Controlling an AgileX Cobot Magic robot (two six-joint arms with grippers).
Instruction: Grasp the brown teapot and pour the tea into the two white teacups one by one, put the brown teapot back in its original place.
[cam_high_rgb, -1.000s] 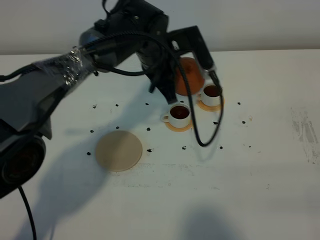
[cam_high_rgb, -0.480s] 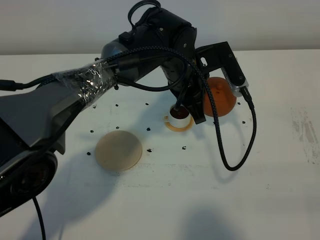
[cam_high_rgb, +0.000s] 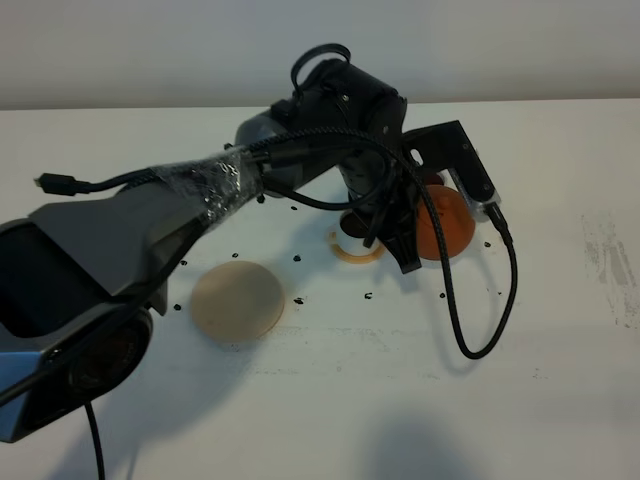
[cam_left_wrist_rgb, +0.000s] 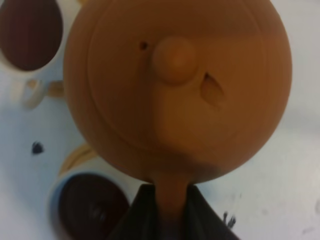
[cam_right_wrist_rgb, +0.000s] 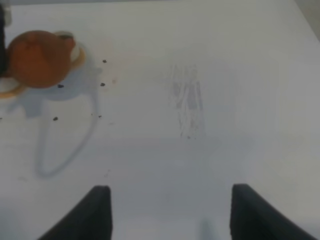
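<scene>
Pinched tight on the loop handle of one round reddish-brown clay teapot: left gripper, dark fingers pressed against both sides of the handle, teapot held over the far middle of the white tabletop, partly hidden behind the black arm in the high view. Lid with small knob seen from above in the left wrist view.

Two small white ceramic teacups, both filled with dark tea: one just beside the teapot body, the other close under the teapot near the gripper. Two small orange-tan round coasters: one showing beneath the arm in the high view, the other a sliver beside the nearer cup in the left wrist view; the cups themselves partly hidden by the arm in the high view. One large flat round pale-beige coaster disc, bare, nearer the left front of the tabletop, well apart from the teapot. Many small dark specks scattered over the tabletop.

Compared with a second ago: arm swung rightward, teapot shifted from behind the cups to their right side and lower in view, both cups now partly covered by the arm.

Right gripper spread wide, holding nothing, over bare tabletop on the right side, well apart from the teapot.
</scene>
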